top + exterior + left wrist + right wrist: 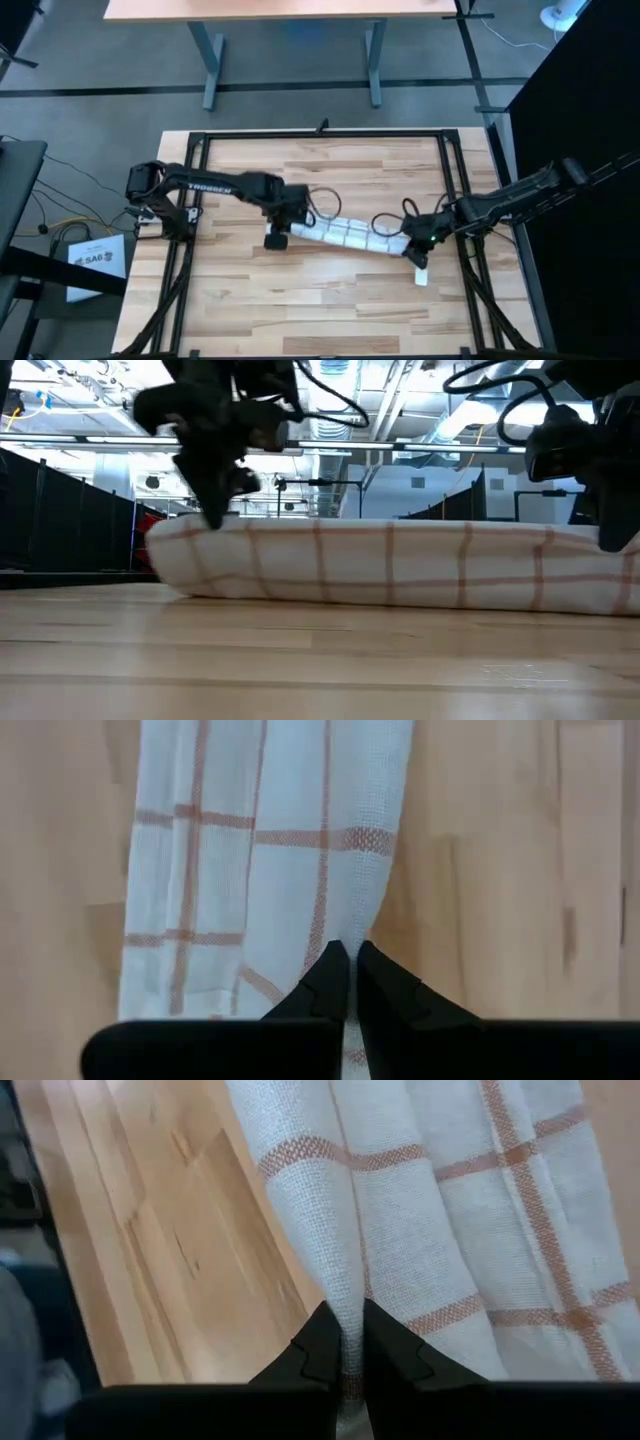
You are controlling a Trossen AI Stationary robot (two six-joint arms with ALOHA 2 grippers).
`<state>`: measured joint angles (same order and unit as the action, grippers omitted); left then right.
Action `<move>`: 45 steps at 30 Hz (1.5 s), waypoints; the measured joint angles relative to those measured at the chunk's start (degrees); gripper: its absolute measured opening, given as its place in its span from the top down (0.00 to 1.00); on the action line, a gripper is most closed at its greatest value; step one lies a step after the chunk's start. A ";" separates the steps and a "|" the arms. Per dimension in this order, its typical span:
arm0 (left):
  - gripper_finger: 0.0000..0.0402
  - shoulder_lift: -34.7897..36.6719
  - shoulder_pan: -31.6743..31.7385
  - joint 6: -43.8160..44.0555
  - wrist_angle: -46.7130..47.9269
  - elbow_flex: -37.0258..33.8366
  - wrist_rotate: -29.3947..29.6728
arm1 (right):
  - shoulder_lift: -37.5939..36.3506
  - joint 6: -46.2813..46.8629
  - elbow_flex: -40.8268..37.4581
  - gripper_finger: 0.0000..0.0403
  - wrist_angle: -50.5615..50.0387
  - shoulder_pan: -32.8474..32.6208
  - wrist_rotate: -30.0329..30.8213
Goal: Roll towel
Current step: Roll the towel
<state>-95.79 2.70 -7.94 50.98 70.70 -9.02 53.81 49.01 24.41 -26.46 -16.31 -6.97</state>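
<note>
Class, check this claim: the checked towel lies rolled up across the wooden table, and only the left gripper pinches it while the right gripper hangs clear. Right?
Not quite. The towel does lie rolled, but both grip it: the left gripper and the right gripper are each shut on a fold of cloth, as the right wrist view shows.

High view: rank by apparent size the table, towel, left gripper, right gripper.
1. Table, largest by far.
2. Towel, a rolled strip lying across the table's middle.
3. Left gripper and right gripper: both small and look about alike, so no ranking between them. Each is shut on one end of the towel.
</note>
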 joint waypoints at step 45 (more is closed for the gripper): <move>1.00 0.11 13.75 -4.64 -8.18 -11.74 -32.01 | 14.20 -8.10 1.03 0.96 12.56 9.55 -26.23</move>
<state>-95.68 16.45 -12.58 42.80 58.96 -41.03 68.01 40.91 25.43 -13.90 -6.76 -33.20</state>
